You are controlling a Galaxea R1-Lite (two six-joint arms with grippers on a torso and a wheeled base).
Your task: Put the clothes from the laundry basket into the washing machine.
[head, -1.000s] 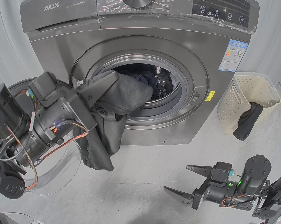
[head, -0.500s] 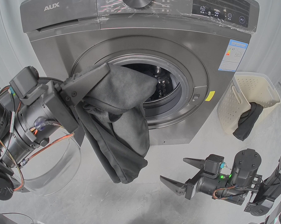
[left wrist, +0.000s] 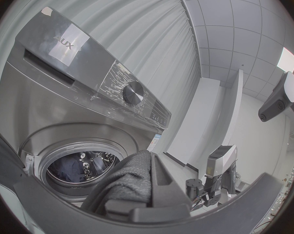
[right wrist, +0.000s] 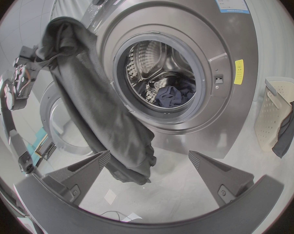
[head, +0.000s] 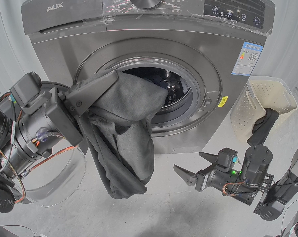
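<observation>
Dangling grey garment (head: 129,139) from left gripper (head: 110,79)

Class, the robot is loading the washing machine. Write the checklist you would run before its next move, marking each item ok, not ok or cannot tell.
1. Left tool shut on the grey garment: ok.
2. Machine door open: ok.
3. Garment inside the drum: not ok, most hangs outside below the opening.
4. Right tool open, empty: ok.
5. Laundry basket emptied: not ok, a dark cloth hangs over its rim.
</observation>
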